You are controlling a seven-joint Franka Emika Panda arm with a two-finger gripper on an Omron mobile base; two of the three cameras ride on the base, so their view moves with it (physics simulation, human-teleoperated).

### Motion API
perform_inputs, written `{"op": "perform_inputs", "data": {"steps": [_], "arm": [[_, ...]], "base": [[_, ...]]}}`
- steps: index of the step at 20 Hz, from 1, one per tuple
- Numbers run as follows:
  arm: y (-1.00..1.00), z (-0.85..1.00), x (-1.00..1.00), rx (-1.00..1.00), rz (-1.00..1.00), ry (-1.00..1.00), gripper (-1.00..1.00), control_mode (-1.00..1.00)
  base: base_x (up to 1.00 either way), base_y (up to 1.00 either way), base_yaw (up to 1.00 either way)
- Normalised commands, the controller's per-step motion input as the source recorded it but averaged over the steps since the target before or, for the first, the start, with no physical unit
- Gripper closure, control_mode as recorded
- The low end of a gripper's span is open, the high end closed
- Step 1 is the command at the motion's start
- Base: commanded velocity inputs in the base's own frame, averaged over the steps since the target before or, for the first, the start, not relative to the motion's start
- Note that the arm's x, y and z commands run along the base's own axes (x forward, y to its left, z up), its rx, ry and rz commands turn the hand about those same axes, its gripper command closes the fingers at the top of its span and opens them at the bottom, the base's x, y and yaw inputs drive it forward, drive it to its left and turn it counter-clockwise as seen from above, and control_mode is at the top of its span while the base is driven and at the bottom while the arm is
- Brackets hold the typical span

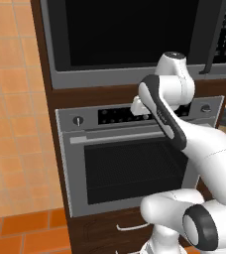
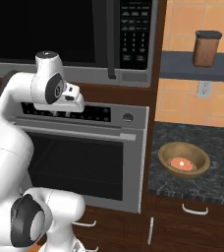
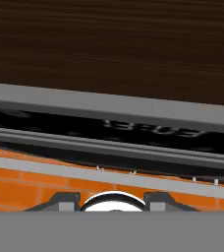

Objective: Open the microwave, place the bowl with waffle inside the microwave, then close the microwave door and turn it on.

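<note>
The microwave [image 1: 135, 34] is built in above the oven. Its black glass microwave door [image 2: 45, 29] is closed, with the dark vertical handle [image 2: 111, 44] beside the keypad [image 2: 136, 29]. A wooden bowl [image 2: 184, 158] holding a round waffle [image 2: 181, 163] rests on the dark counter to the right of the oven. My white hand [image 2: 73, 98] hovers in front of the oven's control panel, below the microwave and left of its handle [image 1: 212, 47]. In the hand view my gripper [image 3: 111, 202] has its finger tips [image 3: 65, 199] apart, open, holding nothing.
The silver oven [image 1: 125, 158] with two knobs and a horizontal bar handle sits under the microwave. A brown canister [image 2: 207, 48] stands on a shelf above the counter [image 2: 207, 189]. A wall outlet [image 2: 203, 89] is below it. Drawers lie under the oven and counter.
</note>
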Motion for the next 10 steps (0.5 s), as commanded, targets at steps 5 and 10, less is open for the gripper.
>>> {"op": "perform_inputs", "data": {"steps": [5, 10], "arm": [[0.0, 0.06, -0.35, 0.0, 0.0, -0.21, -1.0, -1.0], [-0.04, 0.48, -0.38, -0.01, -0.03, -0.36, -1.0, -1.0]], "base": [[0.0, 0.0, 0.0], [0.0, 0.0, 0.0]]}}
